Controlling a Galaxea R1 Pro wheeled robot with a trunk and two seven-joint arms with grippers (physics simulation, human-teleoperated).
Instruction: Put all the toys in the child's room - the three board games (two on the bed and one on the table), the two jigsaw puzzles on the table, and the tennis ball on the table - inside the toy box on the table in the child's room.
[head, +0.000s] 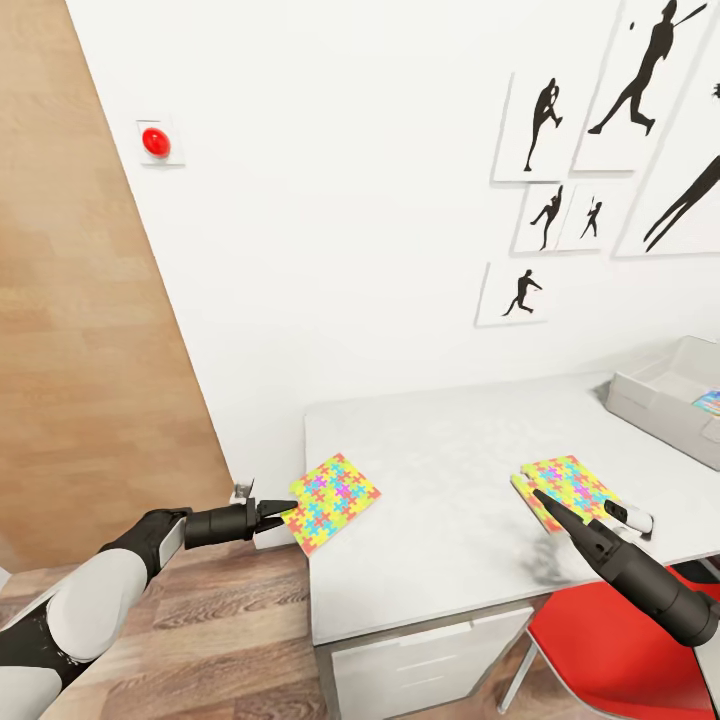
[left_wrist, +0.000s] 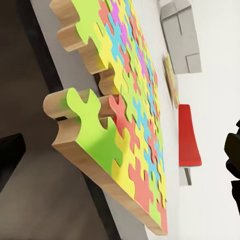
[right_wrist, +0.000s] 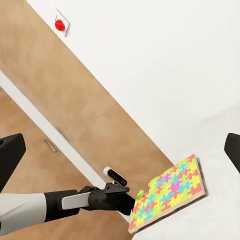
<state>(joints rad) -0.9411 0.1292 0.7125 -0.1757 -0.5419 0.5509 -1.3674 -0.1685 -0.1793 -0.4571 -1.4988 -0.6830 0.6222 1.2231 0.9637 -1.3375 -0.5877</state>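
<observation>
Left gripper (head: 283, 513) at near puzzle's (head: 333, 499) overhanging corner, jaws apart. I judged: close squarely, lift flat. Right gripper (head: 548, 503) over far puzzle (head: 568, 487), state unclear.

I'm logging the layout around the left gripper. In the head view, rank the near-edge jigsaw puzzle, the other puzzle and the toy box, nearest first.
1. Near-edge jigsaw puzzle: at the left gripper, on the table's left edge.
2. Other jigsaw puzzle: farther right, by the right gripper.
3. Toy box: far right.
</observation>
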